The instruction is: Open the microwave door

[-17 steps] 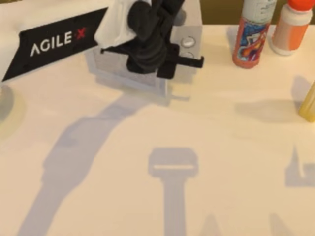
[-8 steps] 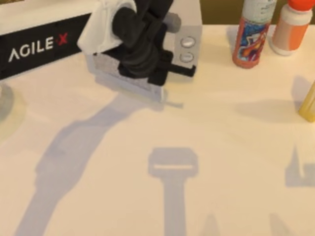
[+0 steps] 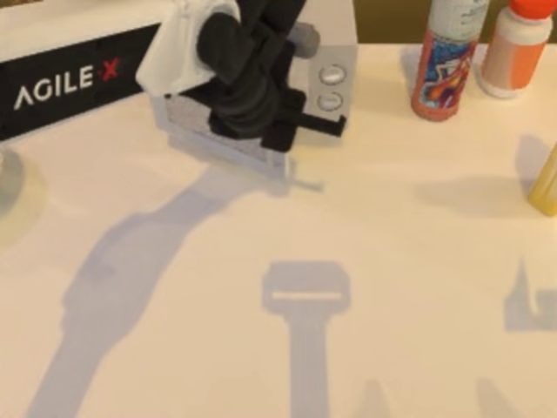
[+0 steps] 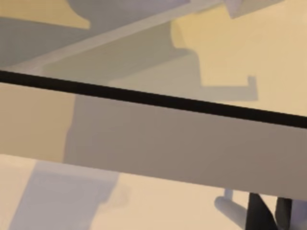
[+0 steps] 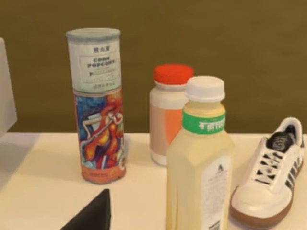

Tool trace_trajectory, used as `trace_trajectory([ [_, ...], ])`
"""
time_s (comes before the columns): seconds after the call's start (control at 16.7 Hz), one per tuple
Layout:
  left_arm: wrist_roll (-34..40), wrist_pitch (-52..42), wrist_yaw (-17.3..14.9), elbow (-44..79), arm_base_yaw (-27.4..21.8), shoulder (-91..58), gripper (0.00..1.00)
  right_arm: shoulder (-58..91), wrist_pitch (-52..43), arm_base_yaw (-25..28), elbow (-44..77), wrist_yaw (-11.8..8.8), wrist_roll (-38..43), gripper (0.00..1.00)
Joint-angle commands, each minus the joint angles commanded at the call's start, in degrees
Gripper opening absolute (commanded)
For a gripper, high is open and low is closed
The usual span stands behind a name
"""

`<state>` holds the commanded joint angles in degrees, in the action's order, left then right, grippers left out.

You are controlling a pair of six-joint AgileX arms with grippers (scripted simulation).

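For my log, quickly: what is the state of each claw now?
Left claw: at the microwave door, open or closed cannot be told.
Right claw: only a finger in view, open or closed cannot be told.

My left arm covers most of the microwave (image 3: pixel 335 39) in the top view, and my left gripper (image 3: pixel 287 131) hides most of the microwave door (image 3: pixel 228 150); I cannot tell how my fingers stand there. The far edge of the top view cuts off the popcorn can (image 3: pixel 444 61) and the orange-capped bottle (image 3: pixel 515 48), and its right edge cuts the yellow bottle (image 3: pixel 546 183). My right gripper shows only a finger, in the right wrist view. In the right wrist view the yellow bottle (image 5: pixel 200 167) is cut at its base and hides part of the orange-capped bottle (image 5: pixel 165 112); the shoe (image 5: pixel 271 175) is wholly in view.
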<state>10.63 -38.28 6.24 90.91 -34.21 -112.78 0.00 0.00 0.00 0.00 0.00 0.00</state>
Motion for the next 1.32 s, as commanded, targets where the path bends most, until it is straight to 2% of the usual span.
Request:
trace_trajectory([
  [0.84, 0.0, 0.0, 0.0, 0.0, 0.0, 0.0, 0.0, 0.0, 0.0, 0.0, 0.0, 0.0, 0.0, 1.0],
  [1.02, -0.4, 0.4, -0.7, -0.5, -0.2, 0.4, 0.0, 0.0, 0.0, 0.0, 0.0, 0.0, 0.0, 1.0],
  [1.32, -5.6, 1.3, -3.3, -5.5, 1.4, 3.1, 0.0, 0.0, 0.0, 0.0, 0.0, 0.0, 0.0, 1.0],
])
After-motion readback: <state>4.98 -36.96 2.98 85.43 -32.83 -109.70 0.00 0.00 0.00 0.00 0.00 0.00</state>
